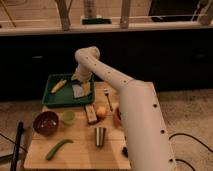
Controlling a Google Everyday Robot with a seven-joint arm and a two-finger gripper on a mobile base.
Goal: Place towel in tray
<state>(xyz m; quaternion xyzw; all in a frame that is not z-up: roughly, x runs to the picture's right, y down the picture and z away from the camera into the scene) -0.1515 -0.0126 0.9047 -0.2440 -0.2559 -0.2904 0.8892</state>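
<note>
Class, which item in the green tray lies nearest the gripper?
The pale towel, right by the gripper over the tray's right side; the yellow corn lies farther left.

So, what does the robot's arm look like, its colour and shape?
The arm is cream-white: thick, smooth, rounded tubes with a round elbow and a few small dark dots along its side. No cable shows on it. The hand is at its end, above the green tray.
</note>
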